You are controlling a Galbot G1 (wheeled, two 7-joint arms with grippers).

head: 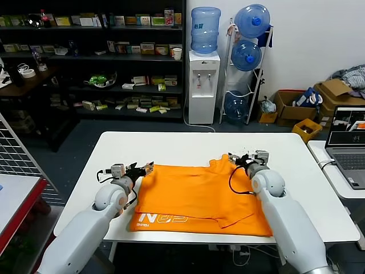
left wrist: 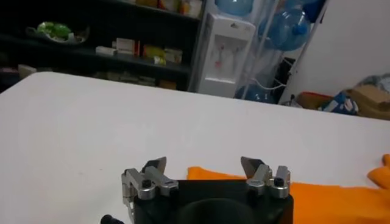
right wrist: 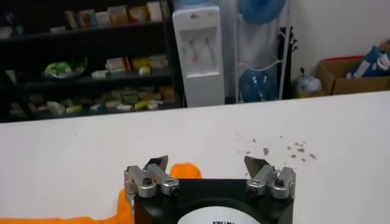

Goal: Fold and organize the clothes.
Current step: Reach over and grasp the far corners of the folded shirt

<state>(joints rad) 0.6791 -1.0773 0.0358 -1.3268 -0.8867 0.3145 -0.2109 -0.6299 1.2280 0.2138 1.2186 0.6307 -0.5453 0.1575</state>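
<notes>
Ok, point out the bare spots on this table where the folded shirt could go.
The white table is bare along its far strip, between the orange T-shirt and the far edge, and at its right end beside the right gripper. The near middle is covered by the shirt, with the left gripper at its left corner.

Lab/storeroom, stocked shelves (head: pixel 114 57), water dispenser (head: pixel 203 85) w/ spare jugs (head: pixel 246 54), cardboard boxes (head: pixel 291 104), laptop (head: pixel 349 142)
</notes>
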